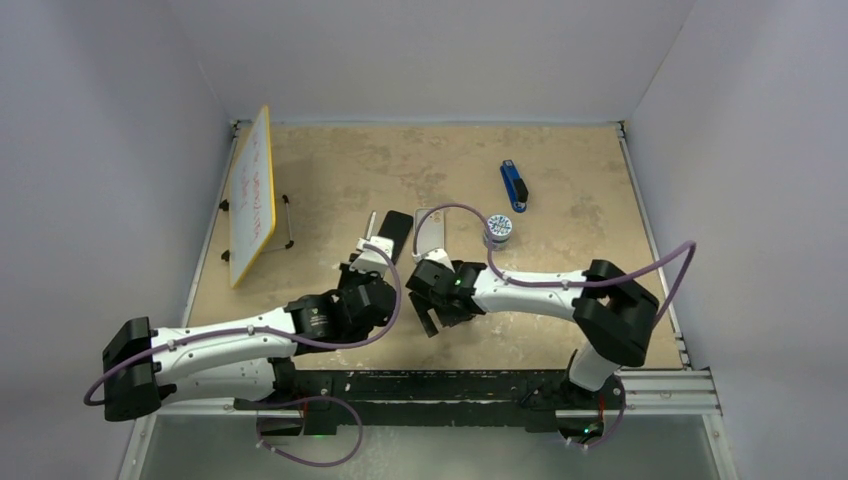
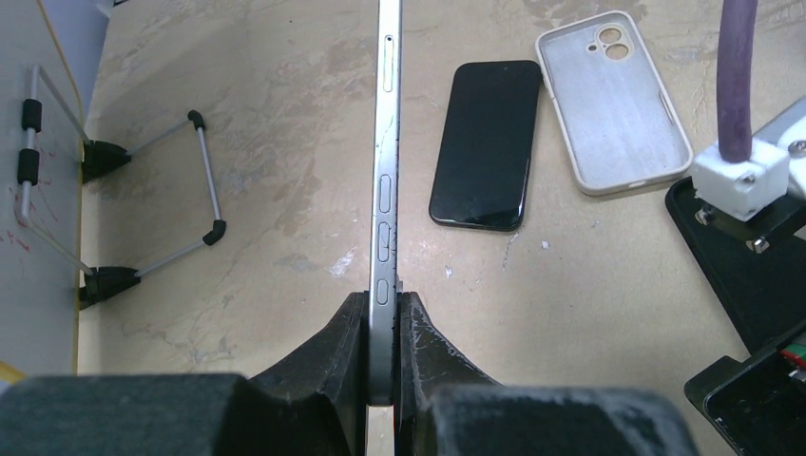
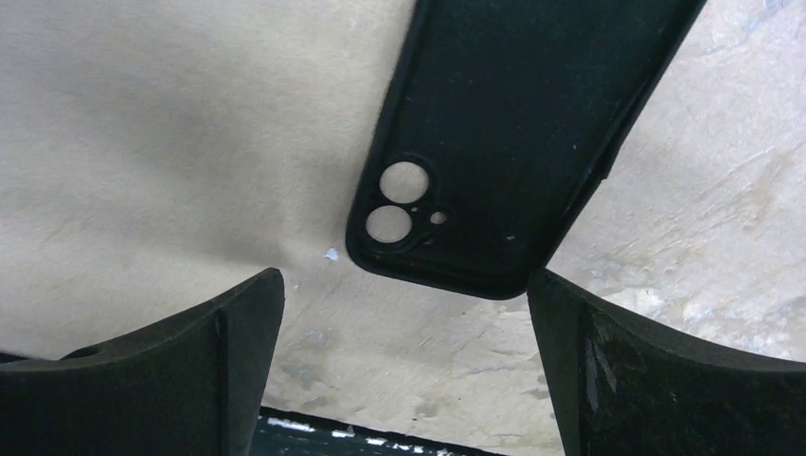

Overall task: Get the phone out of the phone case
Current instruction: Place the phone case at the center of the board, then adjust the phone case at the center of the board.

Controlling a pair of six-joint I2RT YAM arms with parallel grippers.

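My left gripper [image 2: 383, 299] is shut on the lower end of a silver-edged phone [image 2: 386, 171], held on edge with its side buttons facing the camera. In the top view the left gripper [image 1: 372, 262] is mid-table and the phone [image 1: 371, 226] sticks out beyond it. An empty black phone case [image 3: 518, 133] lies flat on the table, the tabletop showing through its camera holes. My right gripper [image 3: 404, 280] stands open just short of the case's camera end, touching nothing. In the top view the right gripper [image 1: 430, 318] is beside the left one and hides the black case.
A second black phone [image 2: 487, 144] and an empty white case [image 2: 613, 100] lie side by side beyond the held phone. A small whiteboard on a wire stand [image 1: 252, 195] is at the left. A blue stapler [image 1: 514, 186] and a small round tin [image 1: 498, 229] are at the back right.
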